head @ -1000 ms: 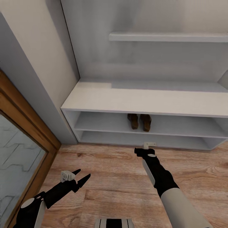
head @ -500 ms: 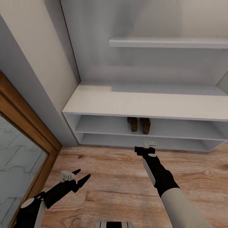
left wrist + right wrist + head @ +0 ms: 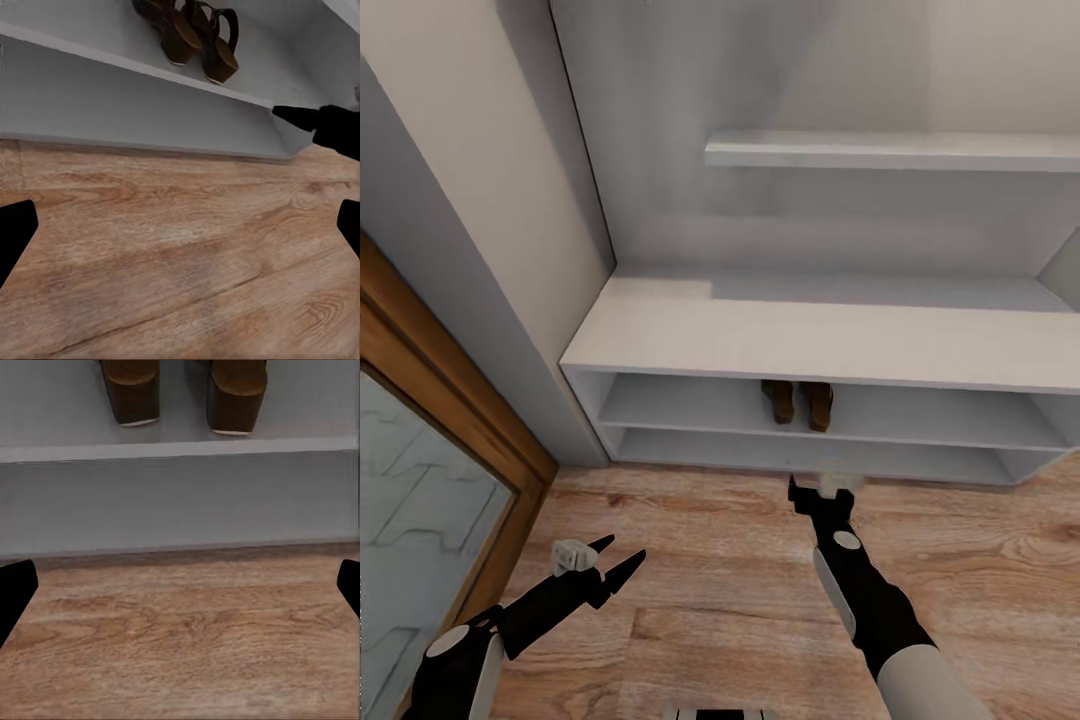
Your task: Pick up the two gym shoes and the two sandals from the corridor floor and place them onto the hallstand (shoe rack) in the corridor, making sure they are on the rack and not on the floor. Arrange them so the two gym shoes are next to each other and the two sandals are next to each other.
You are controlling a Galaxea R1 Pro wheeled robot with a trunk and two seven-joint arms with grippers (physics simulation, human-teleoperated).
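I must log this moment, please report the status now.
Left gripper open, right gripper open, both empty. Two sandals side by side on hallstand tier. Nothing in the way.

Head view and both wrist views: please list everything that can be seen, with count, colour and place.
Sandals: two, dark brown, side by side on the upper of the shoe rack's two open tiers, heels outward.
Shoe rack: one, white-grey, against the wall, thick top bare.
Wall shelf: one, white-grey, above the rack.
Floor: light brown wood planks, in front of the rack.
Door frame: one, brown wood, at the left of the head view.
Left pincer: black, open, low over the floor.
Right pincer: black, open in the right wrist view, near the rack's lower tier.
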